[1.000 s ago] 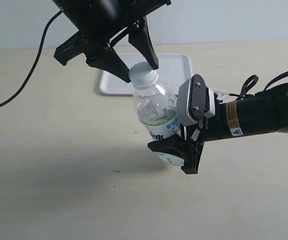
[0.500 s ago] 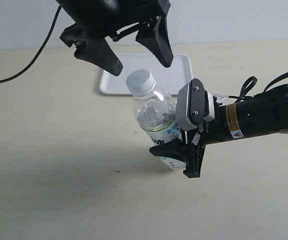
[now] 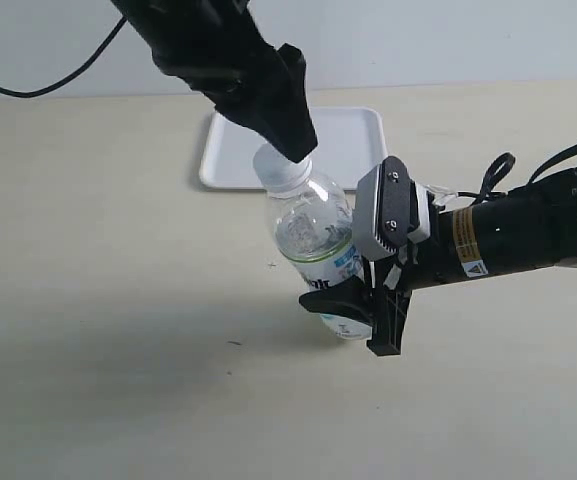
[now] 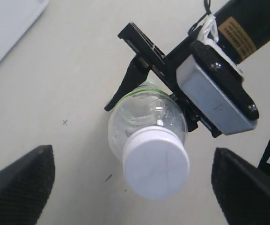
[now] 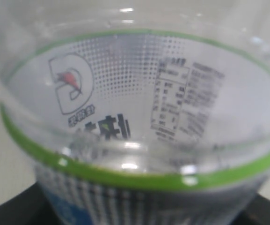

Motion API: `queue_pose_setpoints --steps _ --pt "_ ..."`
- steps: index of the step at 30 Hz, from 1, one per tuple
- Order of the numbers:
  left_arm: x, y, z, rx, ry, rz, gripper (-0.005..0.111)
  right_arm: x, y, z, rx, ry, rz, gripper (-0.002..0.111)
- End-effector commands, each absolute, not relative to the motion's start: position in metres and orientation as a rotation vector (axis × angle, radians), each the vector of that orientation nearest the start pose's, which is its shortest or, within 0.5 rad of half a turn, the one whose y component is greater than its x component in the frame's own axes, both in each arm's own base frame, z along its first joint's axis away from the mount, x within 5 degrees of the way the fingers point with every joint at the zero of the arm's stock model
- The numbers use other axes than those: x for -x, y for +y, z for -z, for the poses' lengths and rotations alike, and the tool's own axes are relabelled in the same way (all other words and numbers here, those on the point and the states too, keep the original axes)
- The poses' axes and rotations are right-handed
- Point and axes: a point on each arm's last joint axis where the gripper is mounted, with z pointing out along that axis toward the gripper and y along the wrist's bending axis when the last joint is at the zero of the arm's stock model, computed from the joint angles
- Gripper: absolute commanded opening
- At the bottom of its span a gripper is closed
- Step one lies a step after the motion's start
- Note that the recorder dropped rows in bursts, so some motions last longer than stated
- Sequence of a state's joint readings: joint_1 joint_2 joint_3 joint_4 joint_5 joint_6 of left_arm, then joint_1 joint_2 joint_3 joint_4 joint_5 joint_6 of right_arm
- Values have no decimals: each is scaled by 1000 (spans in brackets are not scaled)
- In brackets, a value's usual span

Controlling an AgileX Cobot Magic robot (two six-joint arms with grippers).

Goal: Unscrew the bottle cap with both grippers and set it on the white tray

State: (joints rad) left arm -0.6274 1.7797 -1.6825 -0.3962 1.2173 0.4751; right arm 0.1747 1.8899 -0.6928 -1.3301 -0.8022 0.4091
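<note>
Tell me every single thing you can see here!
bottle: one, clear with a white, blue and green label, tilted in the middle of the table
cap: one, white, on top of the bottle
tray: one, white, on the table behind the bottle
table: one, beige, under everything
cable: one, black, at the back left
left gripper: one, black, open, a finger on each side of the cap and not touching it
right gripper: one, black with a grey plate, shut on the bottle's lower part
</note>
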Motion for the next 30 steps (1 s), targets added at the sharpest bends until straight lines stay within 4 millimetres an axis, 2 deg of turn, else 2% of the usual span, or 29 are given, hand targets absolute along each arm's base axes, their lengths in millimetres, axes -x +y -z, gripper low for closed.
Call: queue_pose_setpoints --steps 1,6,13,19,30 --pt "-285 -249 -337 -1387 2382 608 86 -283 116 -118 1314 1744 -613 0" --pt "-285 -248 -335 -1434 2355 578 86 -283 116 -118 1314 1744 -612 0" --pt "-285 -249 -316 -1508 2373 575 85 -283 116 -118 1314 1744 -612 0" --pt "-285 -249 -313 -1534 2362 574 67 -283 116 -118 1311 1745 -612 0" --pt "-284 -249 -313 -1589 2314 565 66 -283 116 -118 1307 1749 -615 0"
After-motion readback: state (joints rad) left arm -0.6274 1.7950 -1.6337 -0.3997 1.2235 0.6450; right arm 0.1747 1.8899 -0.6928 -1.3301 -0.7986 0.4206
